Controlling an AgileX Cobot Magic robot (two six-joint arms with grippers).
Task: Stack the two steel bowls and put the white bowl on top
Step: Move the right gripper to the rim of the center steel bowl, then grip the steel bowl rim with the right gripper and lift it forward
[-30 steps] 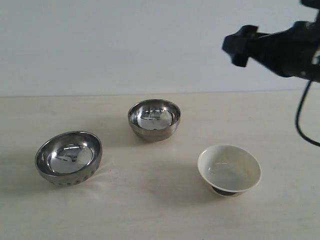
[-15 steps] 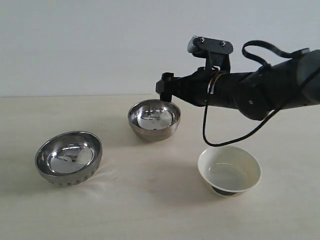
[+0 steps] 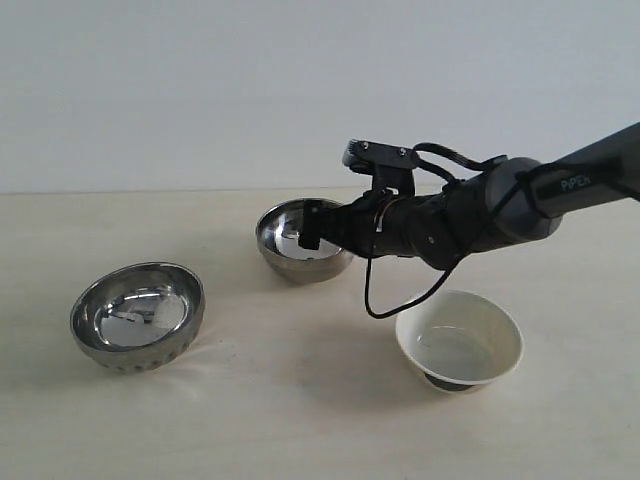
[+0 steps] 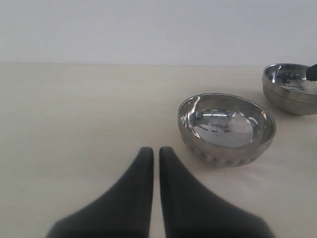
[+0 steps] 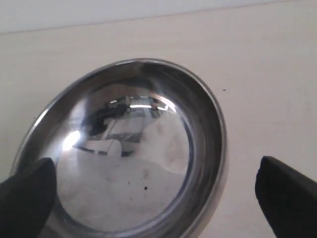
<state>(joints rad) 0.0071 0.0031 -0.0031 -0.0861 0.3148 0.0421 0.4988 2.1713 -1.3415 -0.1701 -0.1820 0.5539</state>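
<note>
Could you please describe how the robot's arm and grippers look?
The right arm is dark grey and rounded, with white lettering, a looping black cable and a black box on top. The left gripper and right gripper have black tapered fingers.

Ext cam wide; L wrist low; R wrist close; all share plain bowl (image 5: 133, 148).

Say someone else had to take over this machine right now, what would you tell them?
The right gripper is open at the plain steel bowl, gripping nothing.
The left gripper is shut, empty, facing the dimpled steel bowl.
The white bowl stands apart; all three sit separately on the table.
Done: nothing stacked.
Left: nest the steel bowls, then the white bowl on top.
</note>
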